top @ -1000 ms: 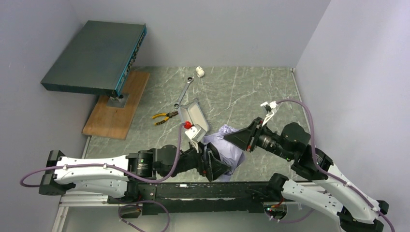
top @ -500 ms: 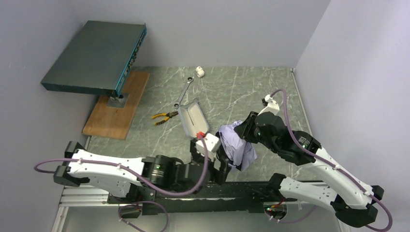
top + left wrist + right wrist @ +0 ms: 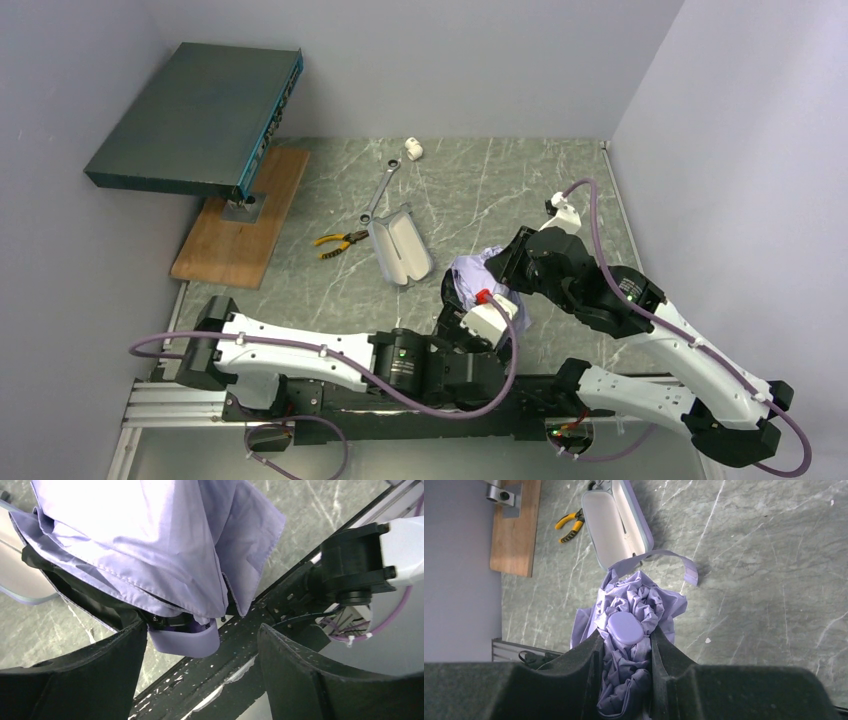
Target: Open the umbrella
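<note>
The umbrella (image 3: pixel 470 275) is folded, and its pale lilac canopy (image 3: pixel 644 600) hangs bunched near the table's front edge. My right gripper (image 3: pixel 626 636) is shut on the bunched fabric just below the oval lilac top cap (image 3: pixel 625 626); it also shows in the top view (image 3: pixel 508 270). My left gripper (image 3: pixel 202 632) is open below the umbrella. The lilac handle (image 3: pixel 185 641) sits at the jaw opening close to the left finger (image 3: pixel 125 650), unclamped. Canopy folds (image 3: pixel 150 540) hang above it. The shaft is hidden by fabric.
The open lilac case (image 3: pixel 400 245) lies left of the umbrella and also shows in the right wrist view (image 3: pixel 606 527). Yellow-handled pliers (image 3: pixel 338 243), a wrench (image 3: pixel 380 190) and a small white part (image 3: pixel 412 150) lie behind. A wooden board (image 3: pixel 240 220) carries a dark box (image 3: pixel 200 115).
My left arm has turned its gripper and lowered it a little, close to the umbrella. My right gripper tipped down onto the canopy top by half a second ago and has held there since.
</note>
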